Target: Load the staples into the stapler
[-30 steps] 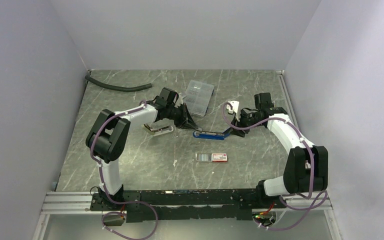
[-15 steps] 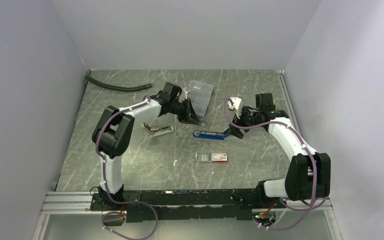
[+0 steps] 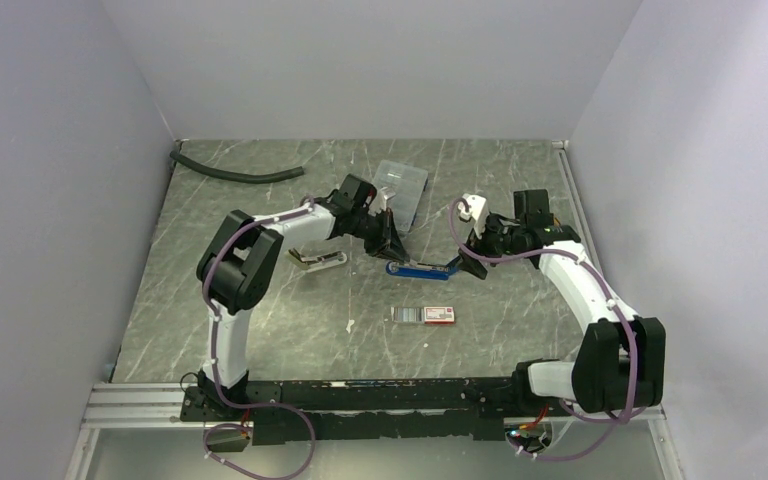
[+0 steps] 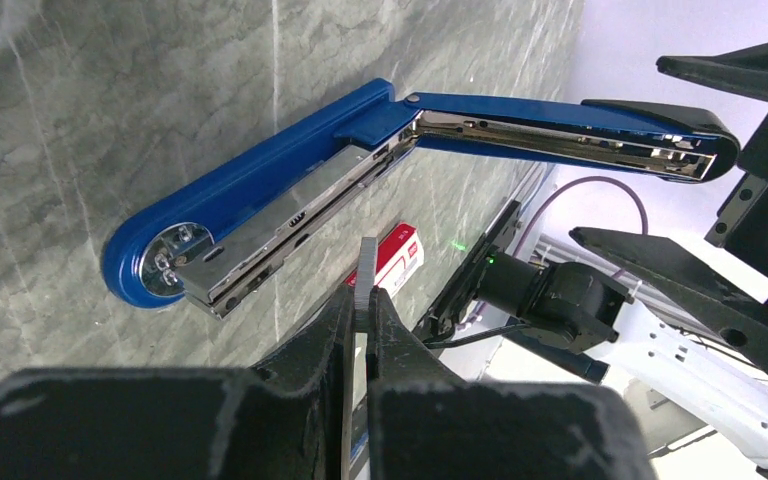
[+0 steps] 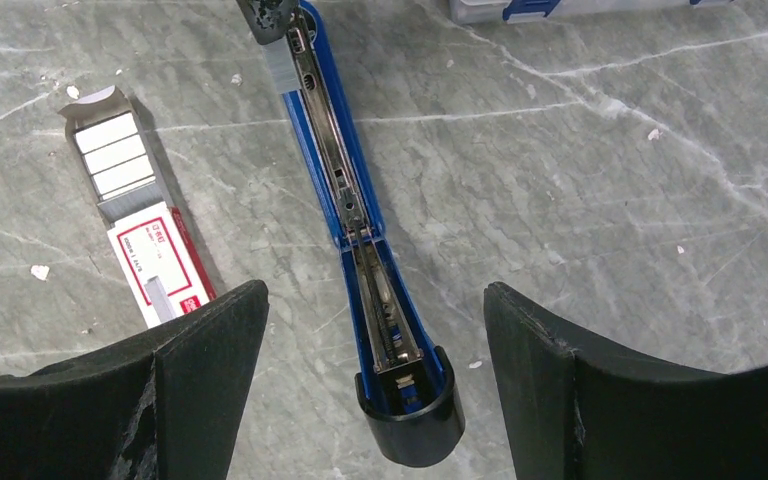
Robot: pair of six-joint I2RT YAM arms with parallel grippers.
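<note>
Left gripper (image 4: 362,312) pinches a strip of staples (image 4: 365,262) at mid-frame, just over the stapler (image 4: 260,205), whose open channel runs lower left to upper right (this arm is nearer). Right gripper (image 5: 370,335), spread wide, straddles the lid end without touching.

A blue stapler (image 3: 418,269) stretches from just beneath the left gripper (image 3: 393,252) across to the right gripper (image 3: 460,266). The white, red-ended staple box (image 3: 426,315) lies apart, nearer the bases than both.
</note>
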